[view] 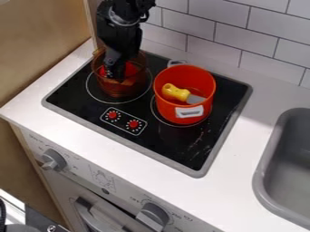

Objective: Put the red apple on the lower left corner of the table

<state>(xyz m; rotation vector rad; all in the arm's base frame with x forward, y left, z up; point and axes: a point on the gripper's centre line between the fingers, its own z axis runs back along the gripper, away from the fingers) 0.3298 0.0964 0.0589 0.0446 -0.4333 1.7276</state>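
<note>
My gripper (115, 67) hangs down inside the see-through brown pot (124, 89), which stands on the back left burner. Red surface that looks like the apple (131, 69) shows in the pot right beside the gripper, partly hidden behind it. Whether the gripper holds the apple cannot be told. The white counter (79, 131) runs along the front and left of the black stove top.
Right of the brown pot stands an orange-red pot (183, 111) with white handles, holding a yellow-handled tool (176, 93). A grey sink (261, 176) lies at the right. Behind is a white tiled wall (242, 36); a wooden panel (36, 45) borders the left.
</note>
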